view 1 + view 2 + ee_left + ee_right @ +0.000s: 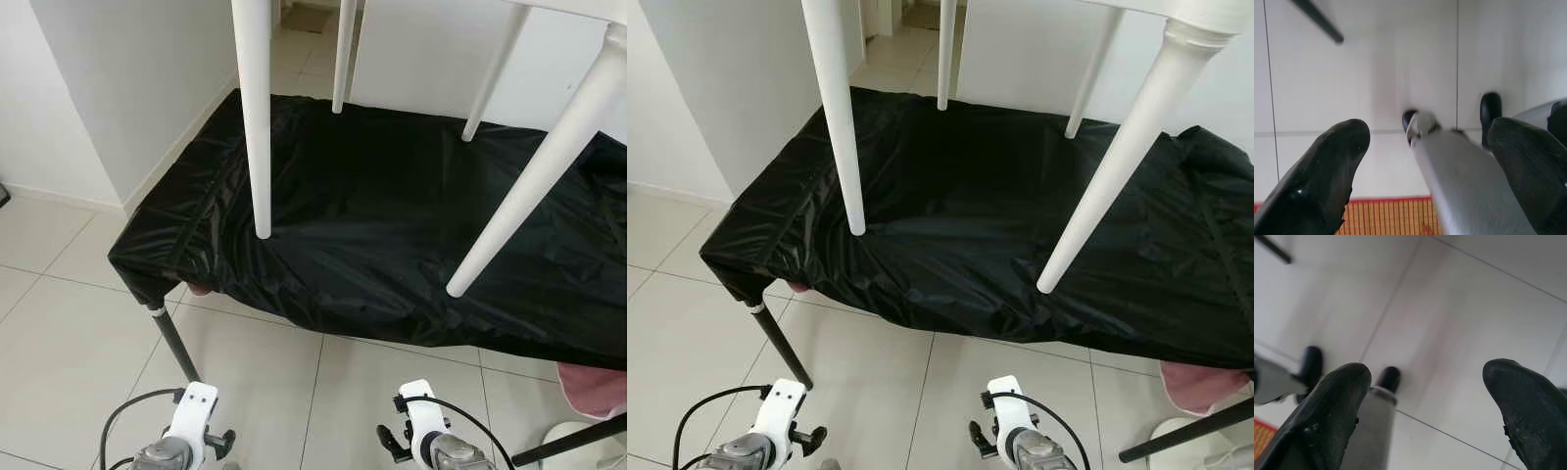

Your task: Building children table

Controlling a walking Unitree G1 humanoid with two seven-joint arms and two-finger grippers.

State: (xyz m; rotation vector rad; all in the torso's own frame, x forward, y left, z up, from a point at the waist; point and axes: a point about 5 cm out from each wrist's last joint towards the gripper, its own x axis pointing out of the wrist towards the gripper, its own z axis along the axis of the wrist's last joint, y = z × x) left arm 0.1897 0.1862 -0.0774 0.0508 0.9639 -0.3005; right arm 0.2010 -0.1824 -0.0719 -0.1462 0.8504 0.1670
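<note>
A white children's table stands on a larger table draped in black cloth (372, 215). A corner of its white top (1215, 15) shows at the upper right. Its front left leg (257, 127) and front right leg (534, 176) rest their tips on the cloth, with two back legs (342, 59) behind. Both arms hang low in front of the black table. My left gripper (1425, 152) is open over the floor tiles, with my own grey leg (1459, 186) between its fingers. My right gripper (1425, 382) is open too, holding nothing.
A black metal leg (174, 343) holds up the draped table's near left corner. A pink cloth (593, 387) lies under its right end. White walls stand to the left and behind, with a doorway (309, 29) at the back. A red-orange mat (1386, 215) lies on the tiles.
</note>
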